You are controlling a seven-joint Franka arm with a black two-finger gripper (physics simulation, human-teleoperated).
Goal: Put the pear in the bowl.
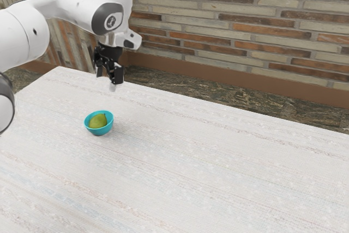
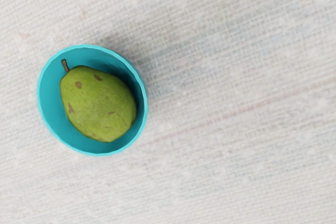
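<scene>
Pear (image 2: 98, 104) sits in bowl (image 2: 49, 106), below the pincer (image 1: 109, 76).
Open and empty, the pincer should ease straight up, well clear of both.

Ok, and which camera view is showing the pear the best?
The wrist view: from above, it shows the pear with stem and brown spots. The exterior view shows it small, partly hidden by the bowl.

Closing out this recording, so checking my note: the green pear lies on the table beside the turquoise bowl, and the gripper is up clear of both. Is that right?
Not quite: the green pear lies inside the turquoise bowl, not beside it, as the wrist view shows. The gripper is indeed up clear of both.
</scene>
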